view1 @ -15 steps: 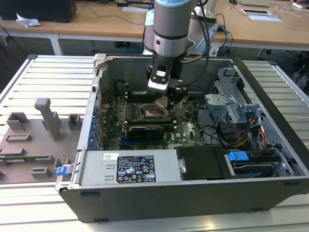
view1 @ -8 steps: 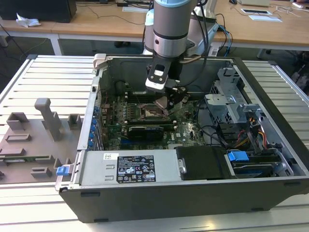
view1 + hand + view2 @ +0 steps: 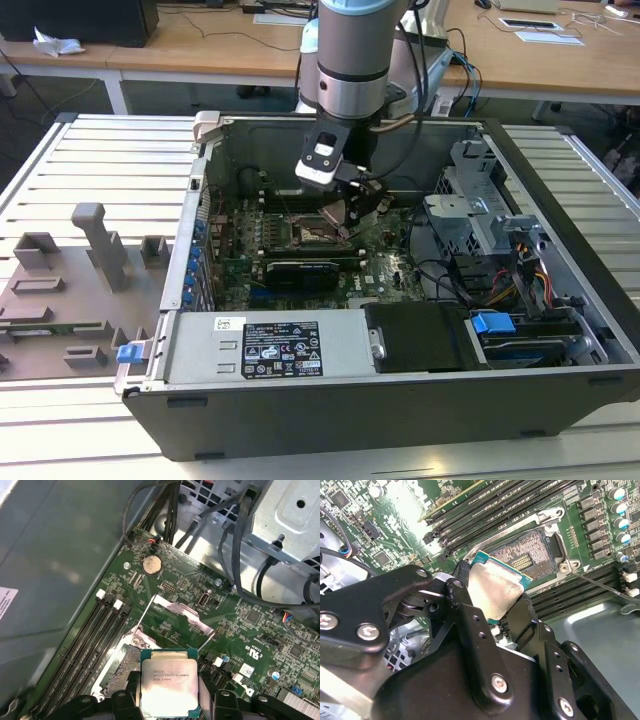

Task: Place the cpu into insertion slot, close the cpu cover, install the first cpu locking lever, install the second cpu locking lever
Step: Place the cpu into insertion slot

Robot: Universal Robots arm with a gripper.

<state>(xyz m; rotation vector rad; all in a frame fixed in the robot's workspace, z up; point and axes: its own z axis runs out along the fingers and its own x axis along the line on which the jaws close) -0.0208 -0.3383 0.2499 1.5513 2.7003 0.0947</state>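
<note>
- Exterior view first: the gripper (image 3: 345,215) is down inside the open computer case (image 3: 560,400), hanging over the green motherboard (image 3: 390,270). From this angle the chip is hard to pick out under the arm.
- Writing-wise, the grey power supply box (image 3: 200,350) at the front of the case has a black label (image 3: 283,350) full of print and symbols. In the first wrist view the cpu (image 3: 167,687) has a few lines of small dark print across its pale metal top. A corner of a white sticker (image 3: 6,602) shows on the case wall.
- The gripper has the cpu pinched by two opposite edges between its black fingers (image 3: 125,700). The jaws are closed in only as far as the chip's width.
- In the second wrist view the chip overlaps one corner of the insertion slot (image 3: 532,550), whose contact field is bare. It sits at an angle to the board and isn't seated. How much gap is left underneath, I can't tell.
- The cpu cover (image 3: 182,614) stands swung up on the far side of the slot in the first wrist view. A thin wire locking lever (image 3: 600,582) lies loose beside the slot in the second wrist view.
- Part of the chip is hidden behind the gripper fingers in the second wrist view.
</note>
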